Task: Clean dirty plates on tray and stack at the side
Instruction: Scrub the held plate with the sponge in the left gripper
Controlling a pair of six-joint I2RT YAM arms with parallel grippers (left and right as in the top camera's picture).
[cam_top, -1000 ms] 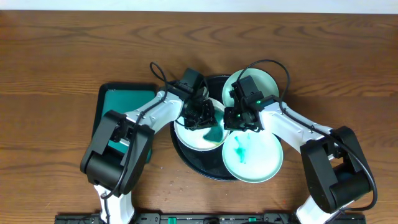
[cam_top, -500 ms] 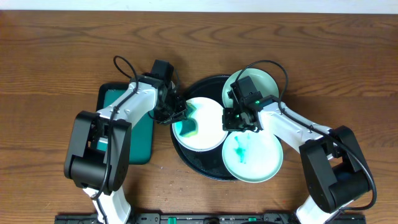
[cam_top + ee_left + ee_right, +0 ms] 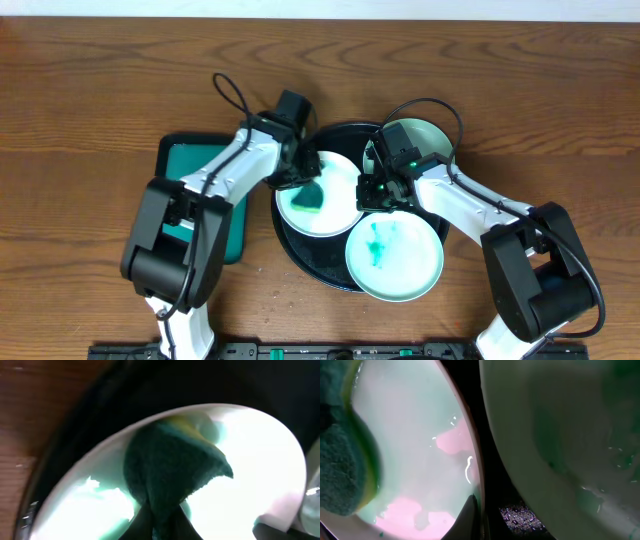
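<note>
A green tray (image 3: 185, 160) lies at the left. The left gripper (image 3: 298, 178) clenches a sponge (image 3: 308, 197) on the white plate (image 3: 335, 215) inside the black tray (image 3: 300, 250). The right gripper (image 3: 371, 192) is at this plate's right rim, and I cannot tell how its jaws stand. One mint plate (image 3: 400, 270), smeared teal, overlaps the black tray's front rim. The other mint plate (image 3: 432, 140) is behind.

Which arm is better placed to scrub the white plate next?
Left. The left gripper holds the sponge on the white plate. The right gripper sits at that plate's rim and has no sponge; it seems better suited to steady it.
</note>
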